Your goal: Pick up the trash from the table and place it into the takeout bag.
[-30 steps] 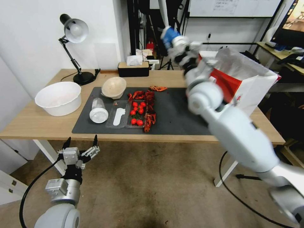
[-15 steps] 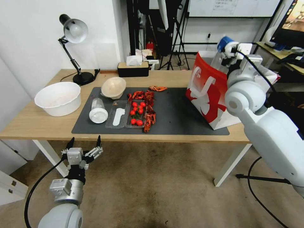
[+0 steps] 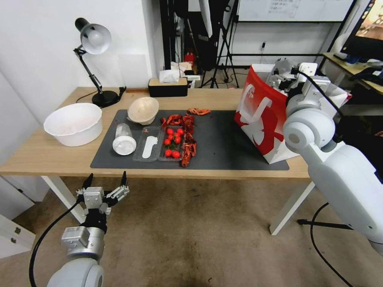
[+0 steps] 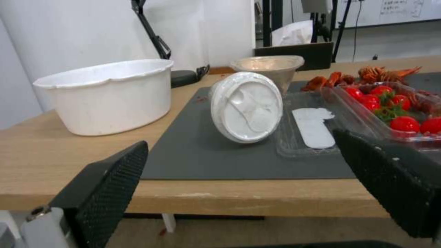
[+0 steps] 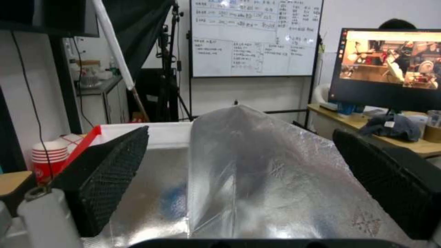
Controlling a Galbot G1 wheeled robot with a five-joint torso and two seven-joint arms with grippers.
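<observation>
Right gripper [image 3: 284, 73]: raised over the open mouth of the takeout bag [image 3: 263, 115], jaws spread wide and empty. Between them the right wrist view looks down on the bag's silvery foil lining [image 5: 257, 179], with a blurred blue patch low against the foil, too indistinct to identify.

Takeout bag: upright on the bench [image 3: 48, 153], at the end of the dark grey mat [image 3: 223, 143].

Left gripper [image 3: 104, 191]: in front of the bench's front edge, jaws released, nothing held.

Clear white-lidded cup [image 4: 246, 106]: on its side on the mat, lid facing the left jaws, straight ahead between them.

Beige bowl [image 3: 143, 110]: tilted, beyond the cup.

White plastic bowl [image 3: 74, 123]: off the mat, beside the cup.

Clear tray of cherry tomatoes [image 3: 172, 142]: on the cup's other side.
</observation>
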